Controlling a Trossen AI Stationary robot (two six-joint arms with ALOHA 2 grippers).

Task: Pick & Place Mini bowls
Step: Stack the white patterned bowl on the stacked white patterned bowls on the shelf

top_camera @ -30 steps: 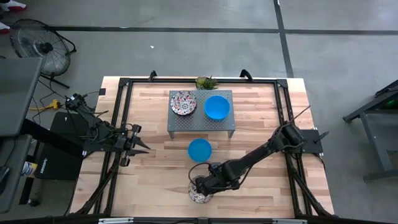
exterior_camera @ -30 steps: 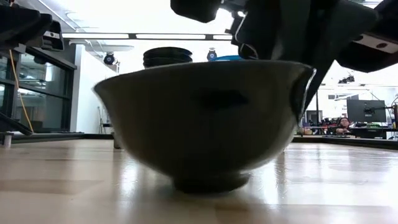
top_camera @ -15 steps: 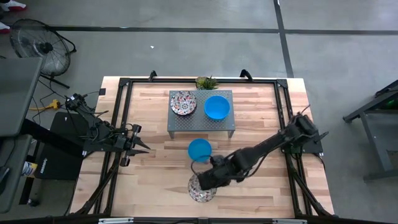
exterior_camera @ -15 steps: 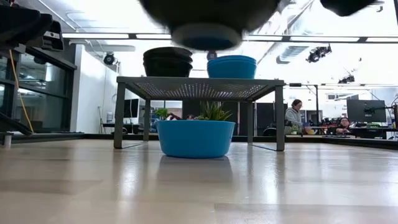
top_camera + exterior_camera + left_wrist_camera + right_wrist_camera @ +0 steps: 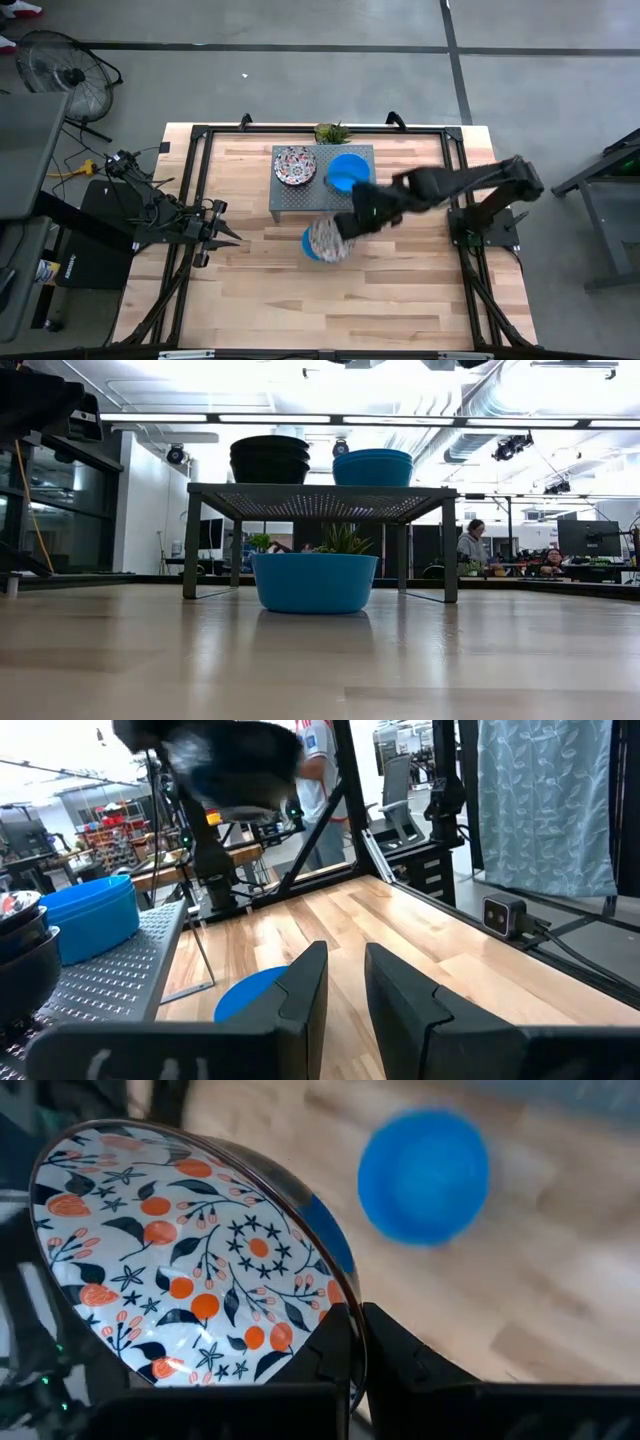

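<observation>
Right gripper point(image 5: 340, 232) has lifted 1 floral bowl point(image 5: 190, 1250), jaws clamping its rim, above 1 blue bowl point(image 5: 314, 582).

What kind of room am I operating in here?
Probably an open lab or workshop: bare concrete floor, exposed ceiling ducts, and people at desks with monitors beyond the wooden table.

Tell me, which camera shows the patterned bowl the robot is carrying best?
The right wrist view: the floral bowl fills it, clamped at its rim by the right gripper. From above it is a small blur over the blue bowl; the left wrist view shows it dark; the low view misses it.
</observation>
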